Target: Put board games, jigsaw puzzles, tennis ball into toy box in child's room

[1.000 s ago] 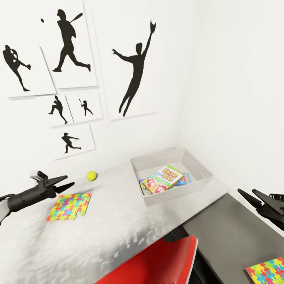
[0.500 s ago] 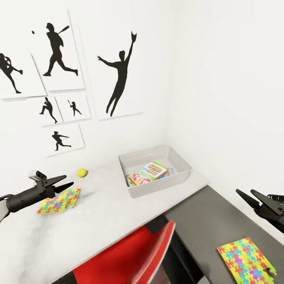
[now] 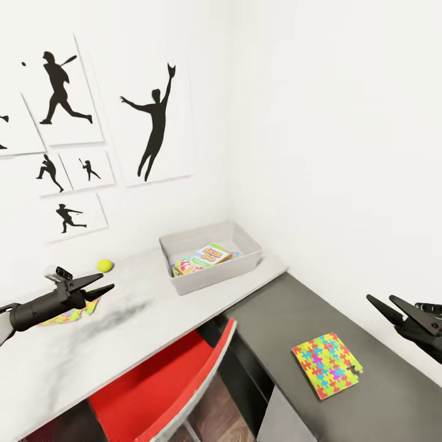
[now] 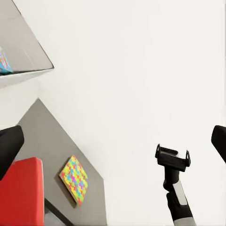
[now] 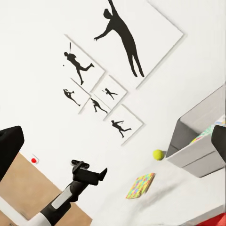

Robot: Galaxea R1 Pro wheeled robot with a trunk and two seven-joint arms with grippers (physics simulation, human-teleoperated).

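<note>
— What changed at the desk?
— The view has swung right: the multicoloured jigsaw sheet [image 3: 326, 364] on the dark-grey cabinet [image 3: 276, 319] now lies fully in sight.

— And the grippers?
— Left gripper [image 3: 97, 286] and right gripper [image 3: 385, 308] both spread, empty. Shallow pale-grey toy box [image 3: 209, 276] holds game boxes; small yellow-green ball [image 3: 105, 265] waits on the white table [image 3: 153, 310]

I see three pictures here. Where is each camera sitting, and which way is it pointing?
Head view: on the robot's head, looking down over the table and toy box; both arms show, left gripper and right gripper, jaws open.
Left wrist view: on the left arm, looking across at the dark cabinet and the right gripper.
Right wrist view: on the right arm, looking back at the wall pictures and the left gripper.
Shared: the jigsaw puzzle on the cabinet shows in the head and left wrist views.
</note>
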